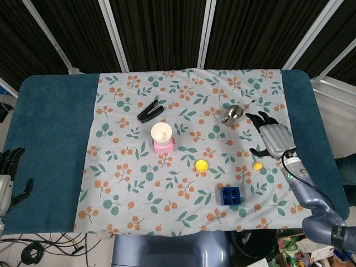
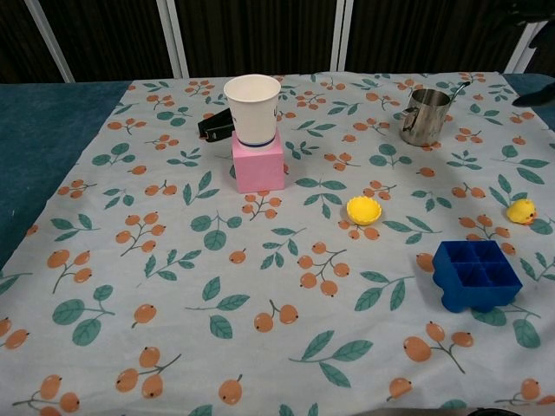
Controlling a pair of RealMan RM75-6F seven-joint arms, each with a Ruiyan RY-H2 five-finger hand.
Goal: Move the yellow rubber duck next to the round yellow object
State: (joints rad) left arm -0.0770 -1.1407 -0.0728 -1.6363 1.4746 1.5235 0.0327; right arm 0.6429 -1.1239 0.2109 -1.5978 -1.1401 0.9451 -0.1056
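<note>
Right robot hand [image 1: 273, 139]: silver-grey back, black fingers [image 1: 257, 118], blue-grey arm with a small green light.

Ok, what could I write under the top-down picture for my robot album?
Right hand hovers open above the little yellow rubber duck, with the round yellow object waiting further along the flowery cloth.
</note>
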